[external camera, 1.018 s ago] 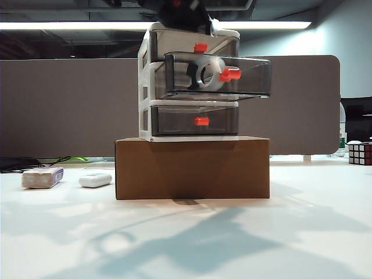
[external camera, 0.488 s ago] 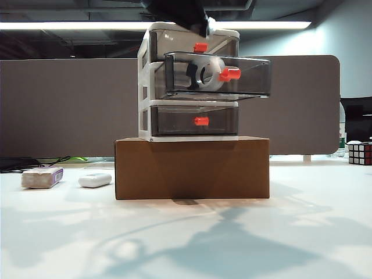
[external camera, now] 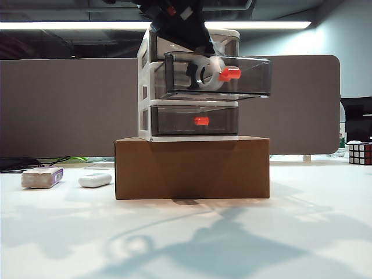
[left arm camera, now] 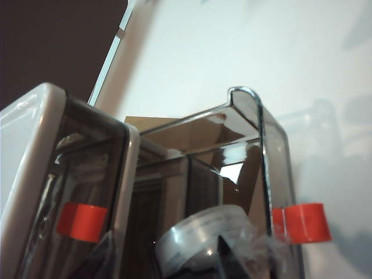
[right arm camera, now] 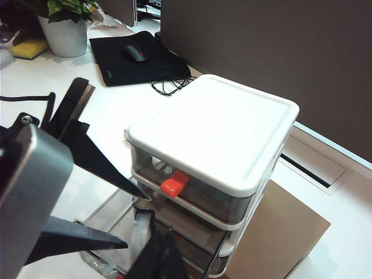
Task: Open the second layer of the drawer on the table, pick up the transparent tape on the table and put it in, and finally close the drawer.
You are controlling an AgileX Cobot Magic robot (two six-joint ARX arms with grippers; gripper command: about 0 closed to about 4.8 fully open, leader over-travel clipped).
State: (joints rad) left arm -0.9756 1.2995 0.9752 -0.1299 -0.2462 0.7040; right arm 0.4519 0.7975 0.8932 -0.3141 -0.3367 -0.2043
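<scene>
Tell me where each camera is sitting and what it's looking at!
Exterior view: low on the table, facing the drawer front; the left gripper is above the transparent tape inside the open second layer.
Left wrist view: on the left arm, just above the second layer, looking down at the tape; dark fingers show.
Right wrist view: above and behind the drawer; the closed right gripper shows.
All three views share the drawer.

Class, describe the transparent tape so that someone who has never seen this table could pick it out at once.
Find the brown cardboard box mid-table; on it stands the drawer cabinet. Its second layer is pulled out, and the transparent tape lies inside. It is the only whitish ring there, behind smoky plastic.
</scene>
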